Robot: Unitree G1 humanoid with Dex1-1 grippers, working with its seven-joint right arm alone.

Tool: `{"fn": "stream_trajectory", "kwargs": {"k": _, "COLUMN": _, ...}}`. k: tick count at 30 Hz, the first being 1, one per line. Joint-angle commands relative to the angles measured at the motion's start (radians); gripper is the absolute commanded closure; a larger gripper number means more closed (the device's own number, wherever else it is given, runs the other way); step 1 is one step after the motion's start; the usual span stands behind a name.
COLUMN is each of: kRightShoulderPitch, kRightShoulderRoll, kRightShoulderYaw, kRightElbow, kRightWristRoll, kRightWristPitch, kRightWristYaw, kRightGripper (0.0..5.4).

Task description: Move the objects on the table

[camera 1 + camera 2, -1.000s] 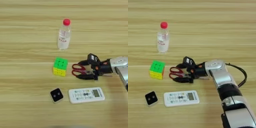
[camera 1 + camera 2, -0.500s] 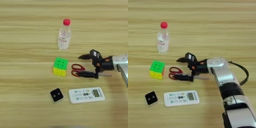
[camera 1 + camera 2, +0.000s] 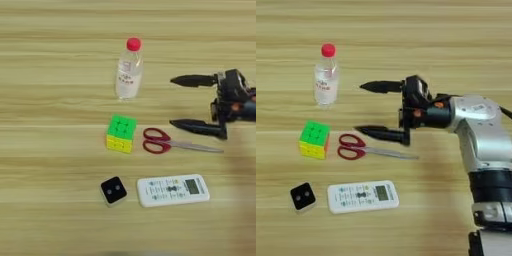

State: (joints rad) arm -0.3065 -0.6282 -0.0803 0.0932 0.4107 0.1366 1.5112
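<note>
A: What lies nearest the tabletop's (image 3: 40, 65) near edge?

B: The black cube (image 3: 113, 191), two white dots up, left of the middle. Just to its right, not touching, the remote (image 3: 173, 190) lies flat and lengthwise, buttons up, its small screen at the right end.

A: And farther in?

B: About the middle, the puzzle cube (image 3: 121, 133) with a green top and a yellow side toward us. Just right of it lie the scissors (image 3: 170, 143), red handles beside the cube but apart from it, closed blades pointing toward the right edge.

A: Where is the gripper (image 3: 369, 109)?

B: It reaches in from the right on the silver forearm (image 3: 476, 117). Its two black fingers (image 3: 381, 133) are spread wide and point toward the left edge, one nearer us and one farther back. The near finger is raised well above the height of the scissors' blades. It does not touch them. Nothing is between the fingers.

A: And at the back?

B: The bottle (image 3: 129, 70) stands upright with its red cap on, behind the puzzle cube and well apart from it. The far finger's tip points its way with a clear gap between them.
</note>
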Motion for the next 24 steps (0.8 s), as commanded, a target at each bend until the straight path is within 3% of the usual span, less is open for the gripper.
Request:
{"fn": "stream_trajectory", "kwargs": {"k": 1, "kRightShoulderPitch": 0.017, "kRightShoulderRoll": -0.106, "kRightShoulderYaw": 0.026, "kRightElbow": -0.127, "kRightWristRoll": -0.025, "kRightWristPitch": 0.019, "kRightWristYaw": 0.002, "kRightGripper": 0.02}}
{"fn": "stream_trajectory", "kwargs": {"k": 5, "kRightShoulderPitch": 0.069, "kRightShoulderRoll": -0.139, "kRightShoulderYaw": 0.092, "kRightElbow": -0.190, "kRightWristRoll": -0.063, "kRightWristPitch": 0.034, "kRightWristYaw": 0.025, "kRightGripper": 0.02}}
{"fn": "stream_trajectory", "kwargs": {"k": 13, "kRightShoulderPitch": 0.102, "kRightShoulderRoll": -0.172, "kRightShoulderYaw": 0.235, "kRightElbow": -0.188, "kRightWristRoll": -0.227, "kRightWristPitch": -0.031, "kRightWristYaw": 0.025, "kRightGripper": 0.02}}
{"fn": "stream_trajectory", "kwargs": {"k": 24, "kRightShoulderPitch": 0.121, "kRightShoulderRoll": -0.169, "kRightShoulderYaw": 0.330, "kRightElbow": -0.128, "kRightWristRoll": -0.397, "kRightWristPitch": -0.144, "kRightWristYaw": -0.037, "kRightGripper": 0.02}}
